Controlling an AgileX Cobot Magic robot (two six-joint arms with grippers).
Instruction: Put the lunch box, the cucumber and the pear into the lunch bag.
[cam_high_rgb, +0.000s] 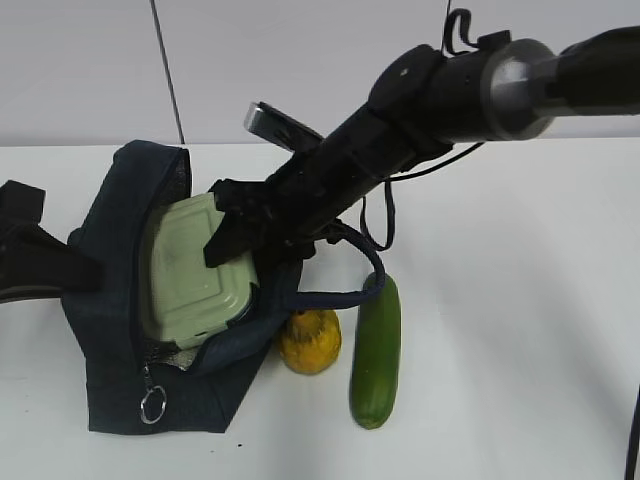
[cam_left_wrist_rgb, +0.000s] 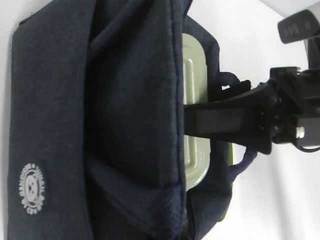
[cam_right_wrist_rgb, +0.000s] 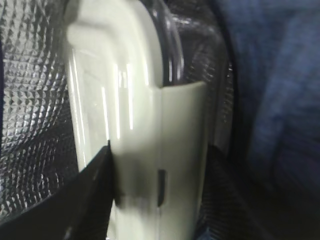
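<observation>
The navy lunch bag (cam_high_rgb: 110, 370) lies open at the left of the table. The lunch box (cam_high_rgb: 190, 270), with its sage-green lid, sits in the bag's mouth. My right gripper (cam_high_rgb: 235, 235) reaches across from the upper right and is shut on the lunch box's edge; in the right wrist view my right gripper (cam_right_wrist_rgb: 160, 200) has its jaws clamped on the lid clip of the lunch box (cam_right_wrist_rgb: 130, 100). My left gripper (cam_high_rgb: 60, 265) grips the bag's left edge and holds it up. The pear (cam_high_rgb: 310, 342) and the cucumber (cam_high_rgb: 377, 352) lie on the table to the right of the bag.
The bag's fabric handle (cam_high_rgb: 375, 265) loops over the cucumber's top end. The metal ring pull (cam_high_rgb: 152, 405) hangs at the bag's front. Silver lining (cam_right_wrist_rgb: 35, 100) shows inside the bag. The left wrist view is filled by the bag's fabric (cam_left_wrist_rgb: 60, 100).
</observation>
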